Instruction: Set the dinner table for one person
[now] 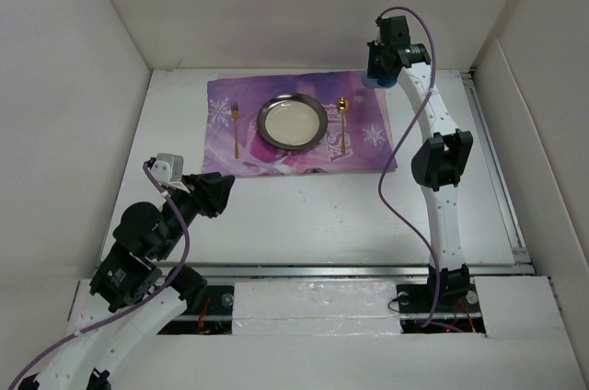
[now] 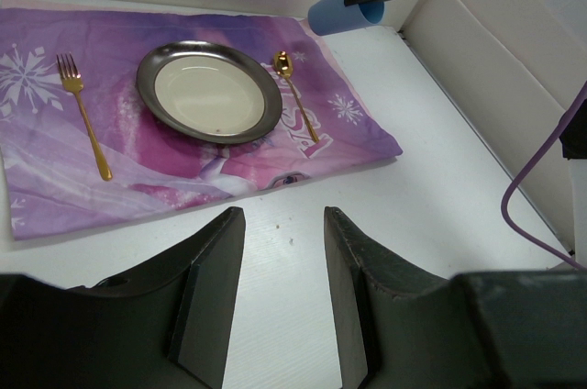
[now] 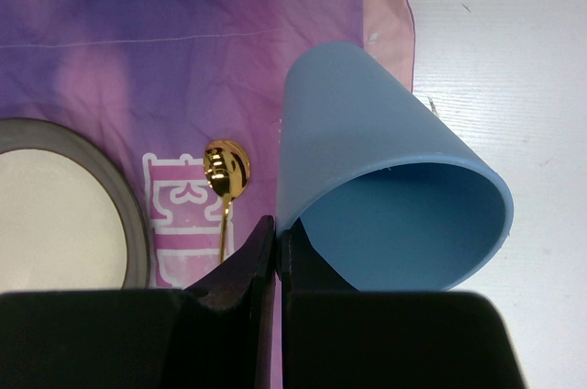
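White table (image 1: pixel 304 215) bears mat (image 1: pixel 276 162); cup (image 3: pixel 367 150) hangs tilted over mat's far right corner, just beyond spoon (image 3: pixel 225 173), mouth toward the right wrist; right gripper (image 3: pixel 278 240) pinches its wall; left gripper (image 2: pixel 282 224) open, empty, well apart; top view shows only a blue sliver; contact with table: cannot tell.

One plate (image 1: pixel 292 121), one fork (image 1: pixel 236 128), one spoon (image 1: pixel 343 123), one cup (image 3: pixel 385 196), one mat (image 1: pixel 221 146).
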